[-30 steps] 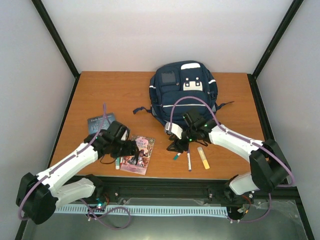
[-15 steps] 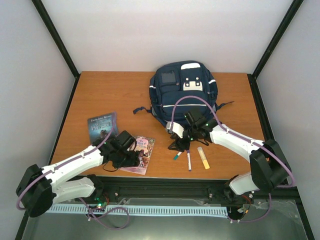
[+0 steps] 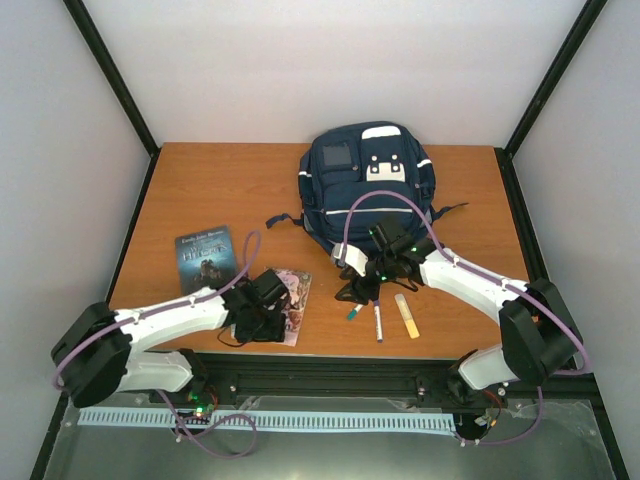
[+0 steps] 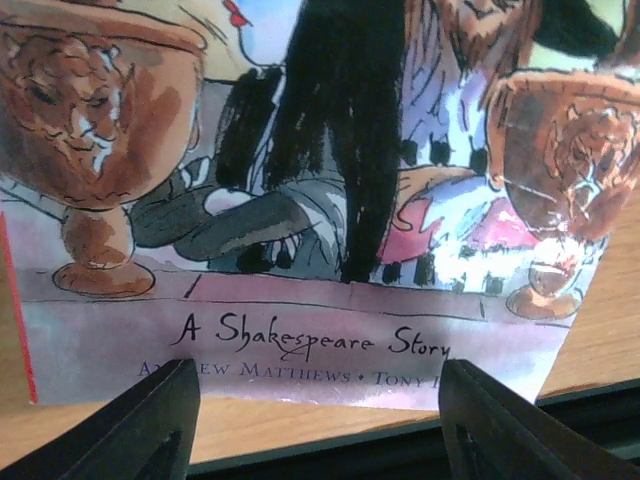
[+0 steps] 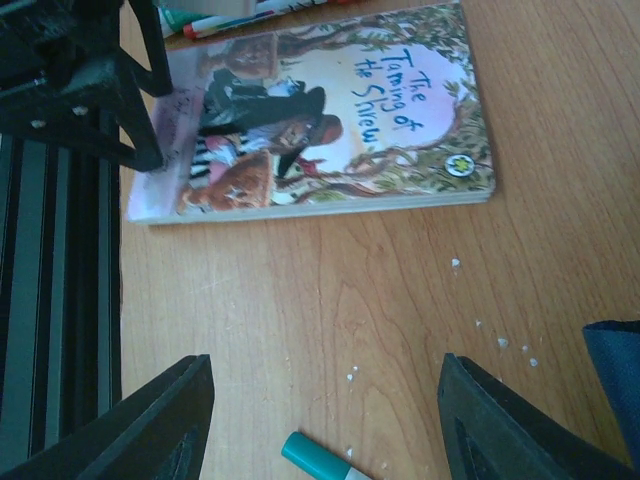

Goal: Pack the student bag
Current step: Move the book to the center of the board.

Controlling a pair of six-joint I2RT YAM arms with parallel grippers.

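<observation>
Left gripper (image 4: pixel 315 385) is down low at the near edge of the table (image 3: pixel 230 190), fingers spread wide, straddling the bottom edge of the picture book (image 4: pixel 300 200) and gripping nothing yet. That stance looks like a set-up to pinch the thin cover at the edge nearest the front rail. Over on the other side, the right gripper (image 5: pixel 322 370) hangs above bare wood with its fingers parted too, nothing between them, the teal marker (image 5: pixel 315 455) at the bottom of its view and a pen (image 3: pixel 378 322) and yellow highlighter (image 3: pixel 407 315) lying alongside near the front edge. The student bag (image 3: pixel 367 190) sits at the far edge, right of centre, lying flat with its front pockets up, well apart from the book but just beyond the right wrist. A dark book (image 3: pixel 204 258) waits towards the left edge. The tabletop is orange-brown wood grain with a few pale crumbs, boxed in by black posts and plain white walls.
</observation>
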